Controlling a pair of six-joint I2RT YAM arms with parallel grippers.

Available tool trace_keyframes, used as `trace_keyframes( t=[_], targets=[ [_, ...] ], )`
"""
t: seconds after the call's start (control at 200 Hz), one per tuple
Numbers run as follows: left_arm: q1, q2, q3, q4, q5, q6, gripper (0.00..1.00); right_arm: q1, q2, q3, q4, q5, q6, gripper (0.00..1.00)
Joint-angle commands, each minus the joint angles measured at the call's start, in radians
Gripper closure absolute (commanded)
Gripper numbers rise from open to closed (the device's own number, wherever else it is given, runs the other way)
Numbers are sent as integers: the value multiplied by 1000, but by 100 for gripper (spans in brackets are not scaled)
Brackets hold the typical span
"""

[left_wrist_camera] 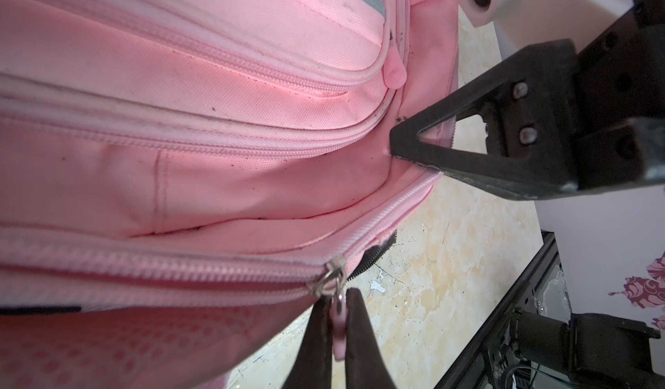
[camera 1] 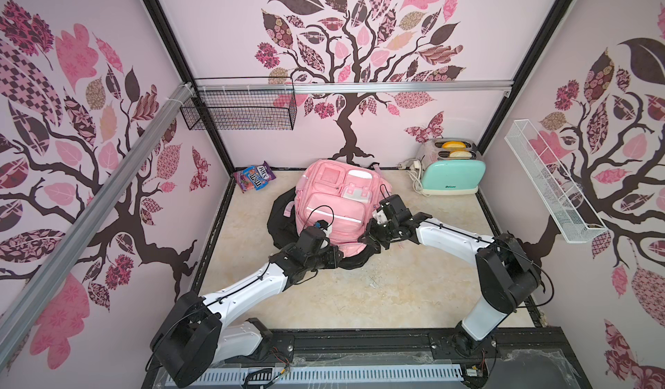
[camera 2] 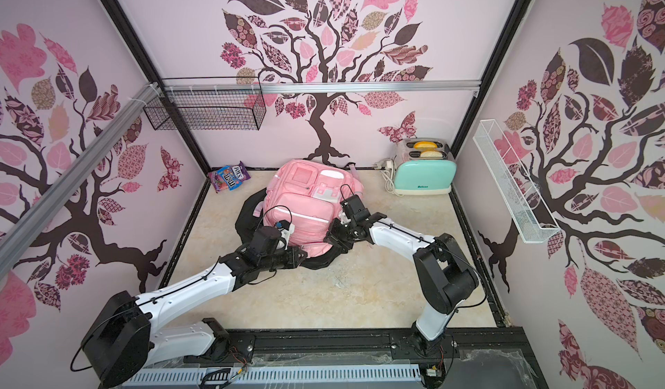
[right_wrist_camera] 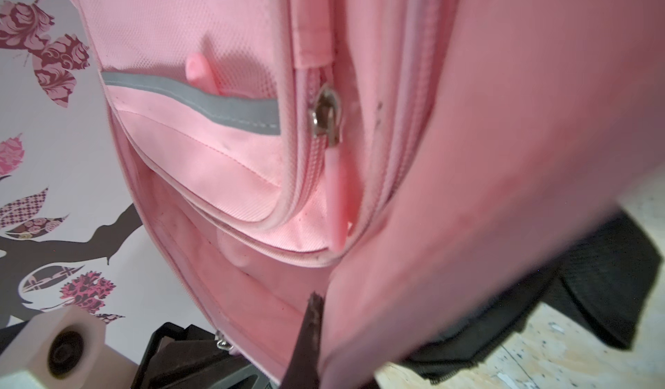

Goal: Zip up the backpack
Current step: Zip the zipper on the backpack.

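Pink fabric backpack lay front-up near tabletop centre, resting on black fabric item. Left gripper: jaws nearly closed, pinching pink rubber zipper pull hanging from metal slider, on zip track beside mesh back panel. Right gripper: jaws closed tight, tips nipping backpack side fabric. Both grippers sat at backpack's near end.
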Motion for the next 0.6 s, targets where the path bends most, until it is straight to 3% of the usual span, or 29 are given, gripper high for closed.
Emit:
trace_keyframes(
  t=[0.0, 0.595],
  targets=[
    [-13, -19, 11, -15, 10, 8, 100, 15, -20, 73, -60, 9, -132, 100],
    [-8, -46, 19, -80, -44, 33, 100, -99, -43, 94, -210, 94, -282, 100]
  ],
)
